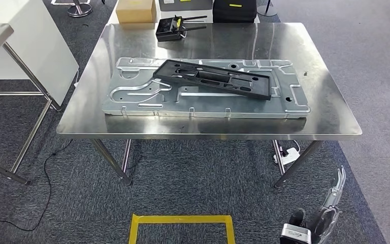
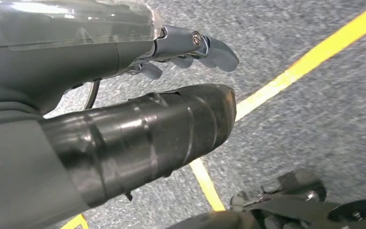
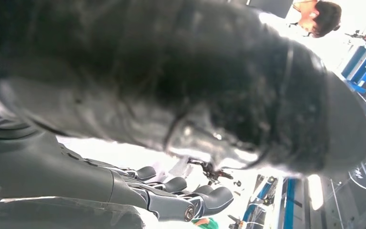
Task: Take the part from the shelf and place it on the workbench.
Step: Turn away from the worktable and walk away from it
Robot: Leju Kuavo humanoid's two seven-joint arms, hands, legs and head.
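Black part (image 1: pixel 214 79): long flat moulded frame with cut-outs, lying slantwise on the grey metal panel (image 1: pixel 132 94) at mid desk (image 1: pixel 81 124). Right hand (image 1: pixel 330 213) hangs low at near right over the carpet, well apart from the desk, fingers open, holding nothing. Left hand (image 2: pixel 190 45) also empty above the yellow floor line (image 2: pixel 310 57), fingers slightly bent.

Small black tool with yellow label (image 1: pixel 173 28) near desk's far edge. Brown cardboard box (image 1: pixel 135 10) beyond far left corner. Yellow tape rectangle (image 1: pixel 182 220) on grey carpet floor (image 1: pixel 193 178). White power strip (image 1: pixel 288 154) under desk's right side. Black cable (image 1: pixel 43 185) trailing on carpet, left.
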